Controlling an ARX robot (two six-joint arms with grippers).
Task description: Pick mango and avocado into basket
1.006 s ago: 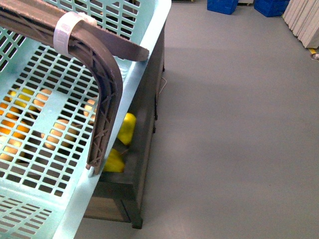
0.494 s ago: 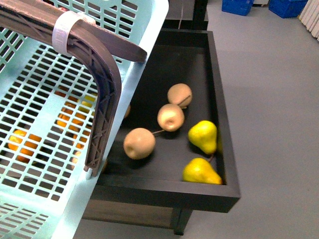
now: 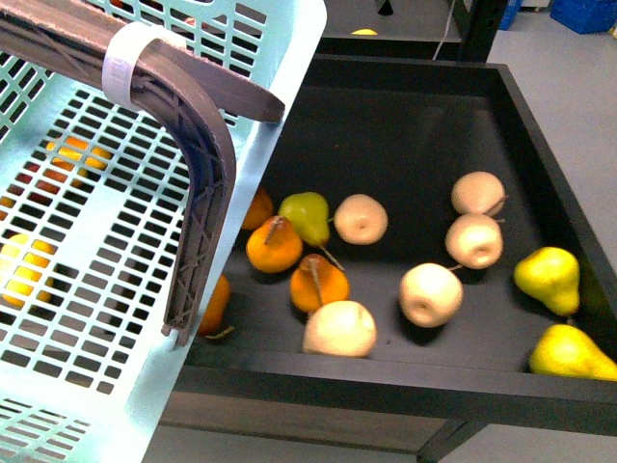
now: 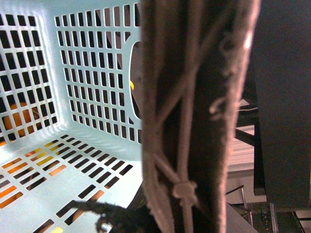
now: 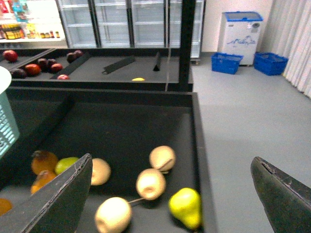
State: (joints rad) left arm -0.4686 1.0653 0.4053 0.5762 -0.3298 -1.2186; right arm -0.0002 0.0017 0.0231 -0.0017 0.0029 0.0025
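Observation:
The turquoise basket (image 3: 280,106) fills the left of the front view, tilted up close, its brown-grey handle (image 3: 207,183) bound with a white tie (image 3: 130,60). My left gripper is shut on that handle (image 4: 194,121), which fills the left wrist view and hides the fingers. The basket's inside (image 4: 87,73) is bare lattice. My right gripper (image 5: 172,194) is open above the right end of a black fruit tray (image 5: 197,145), nothing between its fingers (image 5: 63,199). No mango or avocado shows as such; yellow and orange shapes glow through the basket's slots (image 3: 24,270).
The black tray (image 3: 386,371) holds orange and beige fruit, a green pear (image 3: 307,214) and yellow pears (image 3: 548,278). A farther bin (image 5: 97,73) has dark red fruit and one small yellow item (image 5: 138,78). Grey floor and blue crates (image 5: 228,63) lie to the right.
The front view has swung from bare floor across to the fruit tray, so its fruit now shows. The basket and its handle stay in the same place in the picture.

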